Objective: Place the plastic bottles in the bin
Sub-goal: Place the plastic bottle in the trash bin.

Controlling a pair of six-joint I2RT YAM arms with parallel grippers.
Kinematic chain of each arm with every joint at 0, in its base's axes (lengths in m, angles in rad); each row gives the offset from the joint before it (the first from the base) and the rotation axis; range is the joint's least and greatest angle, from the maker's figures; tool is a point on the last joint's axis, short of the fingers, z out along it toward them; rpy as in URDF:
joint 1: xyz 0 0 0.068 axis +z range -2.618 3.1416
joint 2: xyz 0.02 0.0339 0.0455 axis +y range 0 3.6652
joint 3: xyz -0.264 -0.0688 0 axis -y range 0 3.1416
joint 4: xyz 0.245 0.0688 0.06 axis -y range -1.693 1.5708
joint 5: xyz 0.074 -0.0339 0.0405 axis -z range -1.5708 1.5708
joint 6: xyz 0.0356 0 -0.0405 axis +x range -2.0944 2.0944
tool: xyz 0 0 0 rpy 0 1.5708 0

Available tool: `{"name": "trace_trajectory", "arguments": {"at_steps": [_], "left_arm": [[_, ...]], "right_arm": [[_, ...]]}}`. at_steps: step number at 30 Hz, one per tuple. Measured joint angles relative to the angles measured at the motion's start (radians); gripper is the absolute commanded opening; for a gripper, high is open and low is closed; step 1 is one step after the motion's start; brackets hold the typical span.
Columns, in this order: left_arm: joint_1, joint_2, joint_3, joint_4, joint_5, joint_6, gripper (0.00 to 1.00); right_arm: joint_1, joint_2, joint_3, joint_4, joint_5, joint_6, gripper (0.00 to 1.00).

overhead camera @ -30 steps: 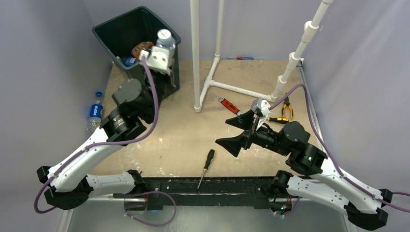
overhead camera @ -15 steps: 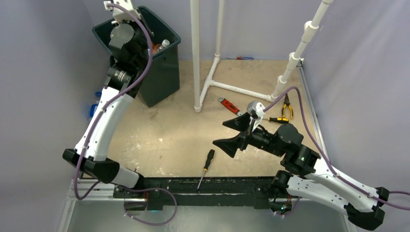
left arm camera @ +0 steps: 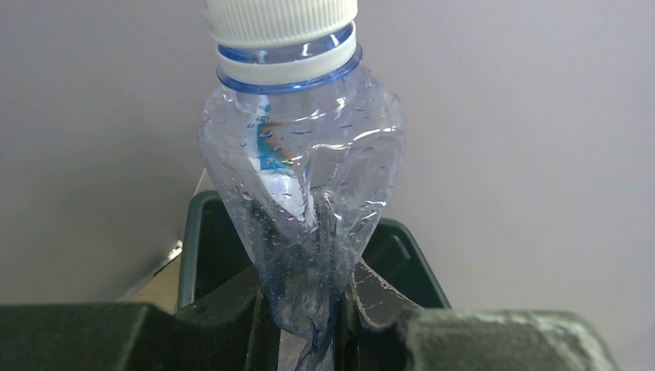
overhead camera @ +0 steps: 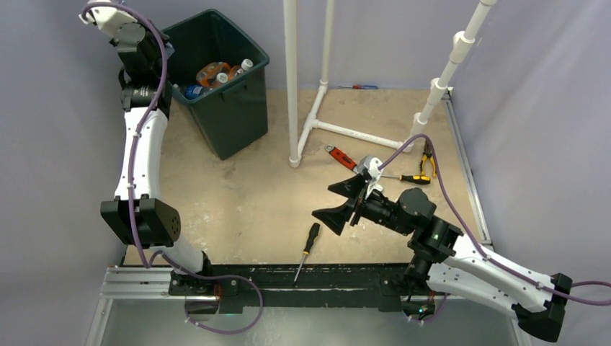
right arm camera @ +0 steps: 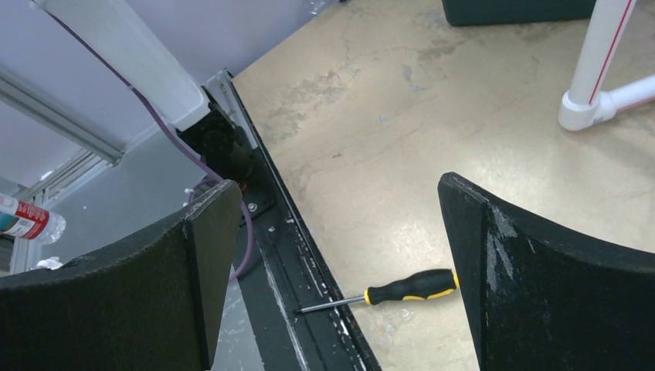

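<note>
Lavender-grey walls close in a scuffed beige desk point(overhead camera: 245, 194). At its far middle stands a white pipe frame point(overhead camera: 292, 79). The left arm point(overhead camera: 137, 151) rises along the left wall toward the far left corner. The right arm point(overhead camera: 468, 256) lies low over the near right of the desk.

The bin point(overhead camera: 230, 122) sits at the far left of the desk, just right of the left arm's upper end. Several bottles point(overhead camera: 216, 72) lie inside it: one with an orange label, two showing white caps, and one with blue on it.

The left fingers point(left arm camera: 224, 305) are clamped tight on the crumpled lower end of a clear crushed bottle point(left arm camera: 301, 178). It is held cap up, with a white cap and a blue neck ring. The bin's dark rim shows behind and below it in the left wrist view, with the wall beyond.

The right fingers point(right arm camera: 541, 294) are spread wide with nothing between them, above bare desk.

A red wrench point(overhead camera: 342, 157) and pliers point(overhead camera: 429, 155) lie near the frame's foot. A black-handled screwdriver point(overhead camera: 306, 249) lies by the near rail. A yellow-and-black screwdriver point(overhead camera: 403, 178) lies just beyond the right arm.

A red-labelled bottle point(right arm camera: 23, 220) lies past the desk's rail, at the left edge of the right wrist view.
</note>
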Motion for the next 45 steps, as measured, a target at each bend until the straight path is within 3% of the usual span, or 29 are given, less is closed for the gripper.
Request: {"name": "trace_trajectory", "arguments": {"at_steps": [13, 20, 22, 26, 29, 31, 32, 40, 45], "left_arm": [[0.064, 0.132, 0.021, 0.035, 0.102, -0.023, 0.01], [0.087, 0.176, -0.064, 0.046, 0.191, -0.072, 0.01], [0.087, 0.181, -0.075, 0.072, 0.232, -0.083, 0.08], [0.083, 0.185, -0.074, 0.080, 0.303, -0.093, 0.34], [0.072, 0.188, -0.074, 0.066, 0.325, -0.088, 0.61], [0.059, 0.188, -0.074, 0.056, 0.329, -0.080, 0.89], [0.051, 0.186, -0.074, 0.053, 0.328, -0.071, 0.94], [-0.054, 0.075, -0.075, 0.000, 0.264, -0.024, 0.99], [-0.103, -0.159, -0.185, -0.021, 0.183, -0.021, 0.99]], "right_arm": [[0.000, -0.026, -0.065, 0.069, 0.095, 0.018, 0.99], [0.000, -0.042, -0.065, 0.069, 0.125, 0.014, 0.99], [0.000, -0.051, -0.067, 0.069, 0.138, 0.014, 0.99], [0.000, -0.059, -0.069, 0.078, 0.156, 0.014, 0.99], [0.000, -0.059, -0.069, 0.078, 0.172, 0.014, 0.99], [0.000, -0.064, -0.069, 0.078, 0.174, 0.014, 0.99], [0.000, -0.068, -0.069, 0.077, 0.174, 0.014, 0.99], [0.000, -0.106, -0.069, 0.069, 0.180, 0.014, 0.99], [0.000, -0.137, -0.069, 0.060, 0.181, 0.014, 0.99]]}}
